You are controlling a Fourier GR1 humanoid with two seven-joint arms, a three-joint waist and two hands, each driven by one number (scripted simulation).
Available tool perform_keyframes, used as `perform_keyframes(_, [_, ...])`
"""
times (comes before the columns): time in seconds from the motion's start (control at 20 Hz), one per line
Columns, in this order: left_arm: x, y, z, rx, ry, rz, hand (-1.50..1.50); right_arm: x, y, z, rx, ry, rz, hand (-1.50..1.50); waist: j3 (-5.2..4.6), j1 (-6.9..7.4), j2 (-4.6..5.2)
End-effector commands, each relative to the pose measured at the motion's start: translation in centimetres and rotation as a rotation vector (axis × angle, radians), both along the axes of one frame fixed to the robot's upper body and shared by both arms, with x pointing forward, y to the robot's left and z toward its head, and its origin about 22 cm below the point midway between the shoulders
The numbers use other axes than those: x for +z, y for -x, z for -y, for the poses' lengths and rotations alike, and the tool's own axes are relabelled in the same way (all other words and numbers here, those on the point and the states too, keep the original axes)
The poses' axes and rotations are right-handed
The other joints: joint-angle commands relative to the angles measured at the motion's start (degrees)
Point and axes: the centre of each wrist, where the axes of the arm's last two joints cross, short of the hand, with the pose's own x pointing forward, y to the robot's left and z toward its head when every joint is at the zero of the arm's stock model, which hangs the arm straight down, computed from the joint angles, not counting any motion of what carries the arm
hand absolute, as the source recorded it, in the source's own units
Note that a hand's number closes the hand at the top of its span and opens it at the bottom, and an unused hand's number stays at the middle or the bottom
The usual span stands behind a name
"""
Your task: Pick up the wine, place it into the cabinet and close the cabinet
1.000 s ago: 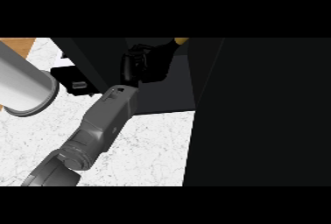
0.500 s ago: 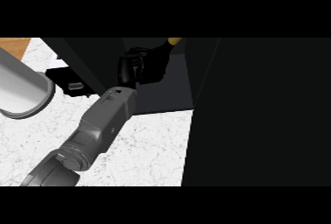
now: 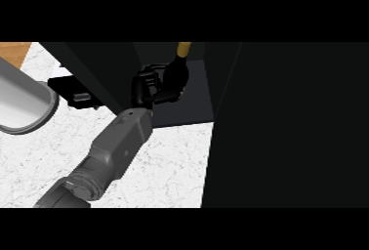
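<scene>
As I read the head view from the left, a strip of wood colour (image 3: 14, 49) shows at the worktop's far left corner. Below it a pale grey cylinder (image 3: 22, 102) fills the left edge, standing on the white marbled worktop (image 3: 166, 166). Just beside its end sits a black blocky shape. A dark wall of the cabinet (image 3: 101, 68) covers part of it.

Next comes the left forearm (image 3: 119, 144), a darker grey, slanting up from the lower edge towards the far side of the worktop. At its end the left hand (image 3: 144, 90) is curled round the wine (image 3: 176, 73), wrapped about the bottle's dark body. The wine stands near upright in my view, leaning a little to the right, with its yellow neck at the top and clear of the hand. It sits inside the cabinet's opening, over the dark grey shelf (image 3: 184, 110). Whether its base touches the shelf I cannot tell.

Right of the bottle, a broad black panel (image 3: 288, 122) of the cabinet takes up the whole right side and covers the worktop's right edge. I cannot tell whether it is a door or a side wall.
</scene>
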Motion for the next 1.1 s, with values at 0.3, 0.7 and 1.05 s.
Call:
perform_keyframes(0.3, [-2.8, 1.9, -1.2, -0.014, 0.098, -0.010, 1.50, 0.1, 0.3, 0.0, 0.056, -0.009, 0.000, -1.50, -0.05, -2.36, 0.02])
perform_keyframes(0.7, [-6.1, 4.4, -2.7, -0.001, 0.110, -0.071, 1.50, -0.3, 0.0, -0.6, 0.075, -0.015, 0.010, -1.50, -0.10, -3.14, -0.05])
perform_keyframes(1.05, [-4.8, 3.3, -2.1, 0.043, 0.080, -0.043, 1.50, -0.2, 0.5, -0.4, 0.105, -0.018, 0.006, -1.50, -0.10, -5.28, 0.24])
